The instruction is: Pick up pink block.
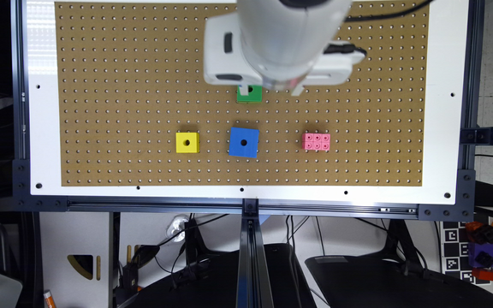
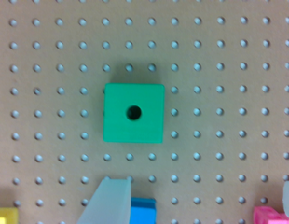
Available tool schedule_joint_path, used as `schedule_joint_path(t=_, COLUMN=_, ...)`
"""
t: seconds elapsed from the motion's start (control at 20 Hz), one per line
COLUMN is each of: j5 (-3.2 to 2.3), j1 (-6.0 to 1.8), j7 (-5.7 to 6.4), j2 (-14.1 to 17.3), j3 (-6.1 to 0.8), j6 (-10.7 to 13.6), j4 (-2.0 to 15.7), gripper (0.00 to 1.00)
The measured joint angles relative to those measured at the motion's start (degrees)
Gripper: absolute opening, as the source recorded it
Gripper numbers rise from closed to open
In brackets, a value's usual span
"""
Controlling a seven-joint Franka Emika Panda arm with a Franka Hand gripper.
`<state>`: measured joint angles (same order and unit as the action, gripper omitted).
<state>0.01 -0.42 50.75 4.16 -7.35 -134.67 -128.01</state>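
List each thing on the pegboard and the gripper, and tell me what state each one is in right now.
Pink block: flat on the pegboard, studs up, not held.
Green cube: on the board, hole up, free.
Blue cube: on the board, slightly turned, free.
Yellow cube: on the board, free.
Gripper: open, empty, above the green cube.

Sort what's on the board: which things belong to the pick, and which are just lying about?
Job:
pink block
pincer, open, above the green cube

Lying about:
green cube
blue cube
yellow cube
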Motion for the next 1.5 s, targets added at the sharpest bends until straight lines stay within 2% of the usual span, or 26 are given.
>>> schedule_joint_path(t=0.1, j5=-0.02, j1=0.00, j7=0.82, j2=1.98, j3=-0.88, j6=0.00, j4=1.99, gripper=1.00)
schedule_joint_path(t=0.15, j5=-0.02, j1=-0.01, j7=0.93, j2=2.50, j3=-1.04, j6=0.00, j4=2.53, gripper=1.00)
schedule_joint_path(t=0.3, j5=-0.02, j1=0.00, j7=1.00, j2=3.15, j3=-1.24, j6=0.00, j4=3.31, gripper=1.00)
schedule_joint_path(t=0.45, j5=-0.01, j1=0.11, j7=2.02, j2=3.23, j3=-2.26, j6=0.00, j4=3.86, gripper=1.00)
schedule_joint_path(t=0.55, j5=-0.02, j1=0.15, j7=3.50, j2=3.65, j3=-3.74, j6=0.00, j4=4.61, gripper=1.00)
schedule_joint_path(t=0.65, j5=-0.37, j1=0.17, j7=5.81, j2=4.96, j3=-5.83, j6=0.00, j4=6.20, gripper=1.00)
schedule_joint_path(t=0.75, j5=-0.52, j1=0.18, j7=7.22, j2=6.48, j3=-7.23, j6=0.00, j4=7.82, gripper=1.00)
schedule_joint_path(t=0.85, j5=-0.63, j1=0.27, j7=8.29, j2=8.06, j3=-8.30, j6=0.01, j4=9.52, gripper=1.00)
schedule_joint_path(t=0.9, j5=-0.73, j1=0.36, j7=8.66, j2=8.68, j3=-8.54, j6=0.03, j4=10.18, gripper=1.00)
schedule_joint_path(t=1.05, j5=-0.75, j1=0.56, j7=8.83, j2=9.78, j3=-8.61, j6=0.06, j4=11.35, gripper=1.00)
schedule_joint_path(t=1.25, j5=-0.76, j1=0.60, j7=8.83, j2=10.48, j3=-8.61, j6=0.07, j4=11.67, gripper=1.00)
schedule_joint_path(t=1.5, j5=-1.79, j1=0.60, j7=9.01, j2=15.45, j3=-8.59, j6=-3.15, j4=12.09, gripper=1.00)
